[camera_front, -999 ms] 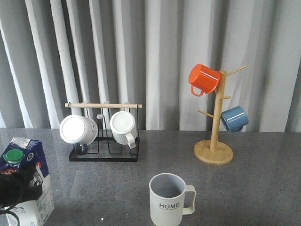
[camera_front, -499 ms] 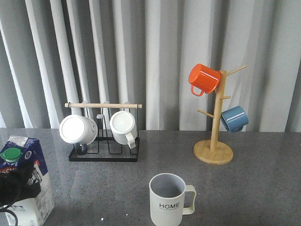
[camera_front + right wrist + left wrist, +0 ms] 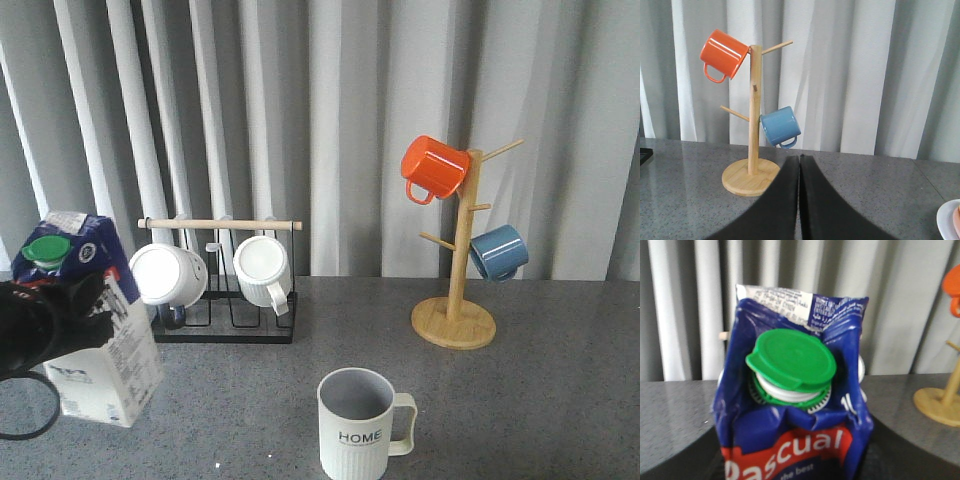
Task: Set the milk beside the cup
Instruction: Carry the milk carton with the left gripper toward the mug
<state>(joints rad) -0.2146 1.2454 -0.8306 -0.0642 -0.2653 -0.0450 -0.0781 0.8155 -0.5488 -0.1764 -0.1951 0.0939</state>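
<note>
A: Where is the left gripper [image 3: 45, 325]?

B: At the far left of the front view, raised off the table, its dark fingers clamped around the milk [image 3: 92, 325], which tilts in its hold.

A: And the right gripper [image 3: 799, 200]?

B: Seen only from its own wrist camera: the two black fingers are pressed together, nothing between them.

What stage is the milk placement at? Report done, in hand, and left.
Done: the left gripper has the milk gripped and tilted, apparently lifted off the table. In hand: the carry, with the carton at the far left. Left: bring it beside the HOME cup and release. The right gripper sits shut, unused.
</note>
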